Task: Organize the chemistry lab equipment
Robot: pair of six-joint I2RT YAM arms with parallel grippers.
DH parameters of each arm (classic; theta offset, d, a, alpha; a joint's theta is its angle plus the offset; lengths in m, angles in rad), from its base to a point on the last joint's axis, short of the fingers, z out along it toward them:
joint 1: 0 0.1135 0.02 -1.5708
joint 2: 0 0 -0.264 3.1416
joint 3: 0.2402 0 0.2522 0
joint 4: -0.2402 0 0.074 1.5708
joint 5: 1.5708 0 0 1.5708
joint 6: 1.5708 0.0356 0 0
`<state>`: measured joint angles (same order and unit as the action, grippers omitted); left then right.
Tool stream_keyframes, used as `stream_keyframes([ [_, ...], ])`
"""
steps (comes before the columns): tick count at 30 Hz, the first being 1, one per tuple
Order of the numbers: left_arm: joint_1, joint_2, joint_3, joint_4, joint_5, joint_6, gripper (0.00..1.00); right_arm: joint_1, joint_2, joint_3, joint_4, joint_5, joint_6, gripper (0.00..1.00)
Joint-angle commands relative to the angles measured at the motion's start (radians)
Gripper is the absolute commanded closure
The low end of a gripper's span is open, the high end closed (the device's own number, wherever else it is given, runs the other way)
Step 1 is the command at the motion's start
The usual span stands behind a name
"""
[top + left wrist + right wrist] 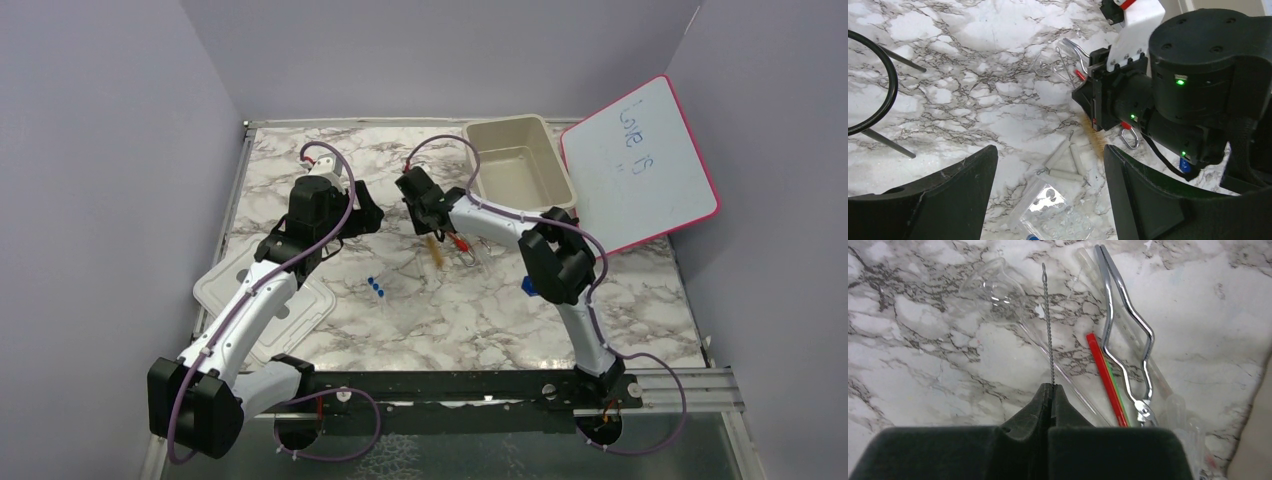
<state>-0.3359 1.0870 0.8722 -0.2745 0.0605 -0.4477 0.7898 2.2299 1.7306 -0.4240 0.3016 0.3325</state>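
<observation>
Between the right gripper (1052,390) fingers, pinched shut, is the wire brush (1048,325) by its twisted stem, just above the marble table (923,355), beside the metal clamp (1126,335). Left gripper (1050,192) hangs spread wide over some white sticks (1064,162).

The only writing is on the pink-framed whiteboard (645,190) at the far right, just beside the beige tub (505,121). It is blue marker handwriting in two short words, running sideways as the top camera sees it. It appears to read "Love is", though the strokes are small and the second word is hard to make out.
</observation>
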Motion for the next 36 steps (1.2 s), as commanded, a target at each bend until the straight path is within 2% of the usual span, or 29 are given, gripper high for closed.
stream_keyframes([
  [1, -0.002, -0.022, -0.012, 0.029, -0.001, 0.015, 0.2, -0.005, -0.167, -0.051, 0.064, -0.014, -0.075, 0.99],
  [6, -0.002, -0.033, -0.013, 0.03, -0.002, 0.019, 0.2, -0.011, -0.354, -0.104, 0.095, -0.019, -0.093, 0.99],
  [11, -0.002, -0.042, -0.013, 0.034, 0.003, 0.024, 0.2, -0.055, -0.524, -0.141, 0.121, 0.04, -0.145, 0.99],
  [14, -0.002, -0.044, -0.015, 0.04, 0.012, 0.026, 0.2, -0.111, -0.585, -0.16, 0.144, 0.1, -0.199, 0.99],
  [17, -0.002, -0.041, -0.015, 0.046, 0.024, 0.026, 0.2, -0.207, -0.602, -0.159, 0.14, 0.081, -0.221, 0.99],
  [21, -0.002, -0.036, -0.016, 0.047, 0.032, 0.024, 0.2, -0.313, -0.58, -0.195, 0.179, 0.011, -0.274, 0.99],
  [28, -0.002, -0.031, -0.026, 0.061, 0.058, 0.024, 0.2, -0.453, -0.426, -0.245, 0.273, -0.19, -0.295, 1.0],
  [36, -0.002, -0.016, -0.026, 0.075, 0.081, 0.024, 0.2, -0.472, -0.193, -0.157, 0.283, -0.361, -0.256, 0.99],
])
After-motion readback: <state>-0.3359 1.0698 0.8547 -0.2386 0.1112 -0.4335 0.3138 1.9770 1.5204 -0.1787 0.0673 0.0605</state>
